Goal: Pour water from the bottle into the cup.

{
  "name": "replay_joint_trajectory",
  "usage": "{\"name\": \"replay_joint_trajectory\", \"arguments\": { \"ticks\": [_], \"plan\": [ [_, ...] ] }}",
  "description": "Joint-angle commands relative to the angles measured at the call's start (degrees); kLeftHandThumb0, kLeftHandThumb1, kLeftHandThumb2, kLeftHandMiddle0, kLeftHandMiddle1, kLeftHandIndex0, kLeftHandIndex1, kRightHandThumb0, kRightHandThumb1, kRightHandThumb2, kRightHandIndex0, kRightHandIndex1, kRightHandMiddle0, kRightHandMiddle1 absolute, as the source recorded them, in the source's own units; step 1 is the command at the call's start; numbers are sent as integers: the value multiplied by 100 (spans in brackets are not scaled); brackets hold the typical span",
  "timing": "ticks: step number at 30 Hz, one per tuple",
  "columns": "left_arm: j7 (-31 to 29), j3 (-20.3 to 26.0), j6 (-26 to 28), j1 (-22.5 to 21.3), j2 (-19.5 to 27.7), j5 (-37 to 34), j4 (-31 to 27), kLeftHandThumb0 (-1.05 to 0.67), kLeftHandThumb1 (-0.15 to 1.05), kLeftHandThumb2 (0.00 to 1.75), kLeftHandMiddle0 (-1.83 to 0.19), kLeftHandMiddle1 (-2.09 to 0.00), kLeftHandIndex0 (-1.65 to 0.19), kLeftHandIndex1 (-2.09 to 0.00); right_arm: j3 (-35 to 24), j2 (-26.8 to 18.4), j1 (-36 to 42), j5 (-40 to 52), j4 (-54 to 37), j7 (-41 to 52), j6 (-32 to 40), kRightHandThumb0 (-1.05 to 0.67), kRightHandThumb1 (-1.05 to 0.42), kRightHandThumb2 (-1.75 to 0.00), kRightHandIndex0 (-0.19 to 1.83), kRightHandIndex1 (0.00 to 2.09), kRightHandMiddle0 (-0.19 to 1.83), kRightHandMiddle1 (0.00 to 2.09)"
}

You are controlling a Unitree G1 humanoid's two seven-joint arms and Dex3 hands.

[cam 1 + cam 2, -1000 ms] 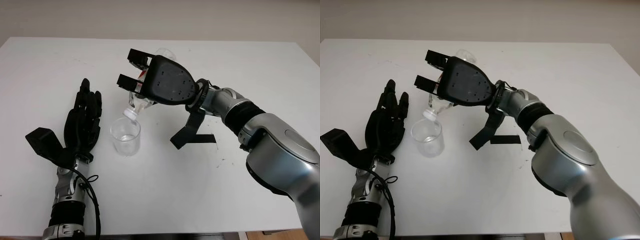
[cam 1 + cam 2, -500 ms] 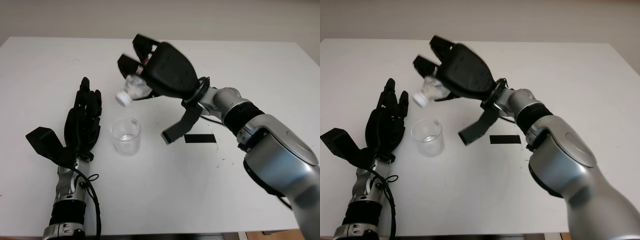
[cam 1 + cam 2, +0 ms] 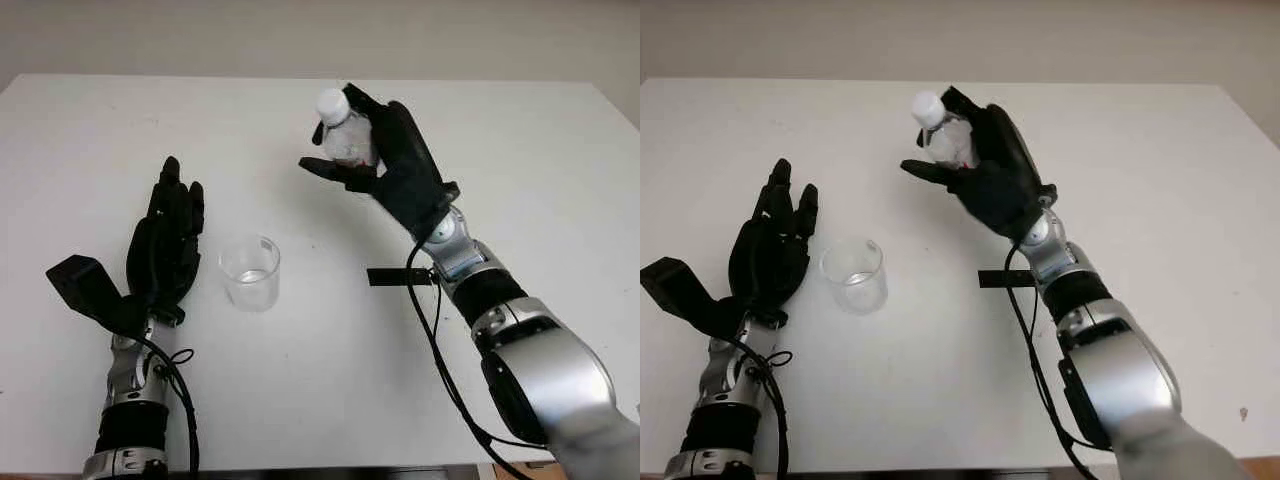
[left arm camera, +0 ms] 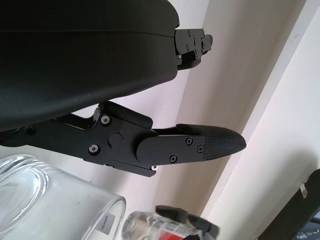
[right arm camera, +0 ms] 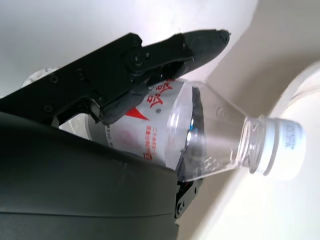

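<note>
Bottle upright, off to the cup's far right.
Right hand point(image 3: 395, 170) clamps the bottle point(image 3: 343, 135) neck-up; cup point(image 3: 250, 272) sits beside the open left hand point(image 3: 165, 243).

**Bottle upright, cup below it to the left**

You see the clear bottle point(image 3: 344, 141), white cap on top and red-printed label, held upright at upper centre. Your clear cup point(image 3: 250, 272) stands upright left of centre, open mouth up.
</note>
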Motion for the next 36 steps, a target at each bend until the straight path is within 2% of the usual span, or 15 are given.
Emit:
{"name": "replay_joint_trajectory", "arguments": {
  "ticks": [1, 9, 13, 17, 36],
  "plan": [
    [-38, 21, 51, 51, 41, -26, -83, -70, 105, 40, 10, -5, 10, -5, -338, 49, 292, 402, -669, 276, 528, -38, -105, -34, 136, 209, 114, 209],
    [-41, 2, 140, 102, 51, -2, -191, -70, 105, 40, 9, -6, 9, -5, -1076, -73, 1460, 1344, -3572, 756, 2738, -36, -105, -36, 145, 209, 107, 209],
    [-46, -2, 185, 113, 33, -20, -228, -70, 105, 39, 9, -6, 10, -5, -1386, -127, 1740, 1757, -4639, 878, 3665, -36, -105, -39, 150, 209, 108, 209],
    [-62, 3, 245, 134, 47, -35, -281, -69, 105, 39, 8, -6, 9, -5, -1617, -52, 1956, 1987, -5583, 603, 4588, -35, -105, -39, 154, 209, 113, 209],
    [-48, 43, 499, 226, 102, -80, -554, -69, 105, 39, 10, -5, 9, -5, -1391, 188, 2215, 1659, -5077, 632, 4705, -38, -105, -39, 157, 209, 122, 209]
  ]
}}
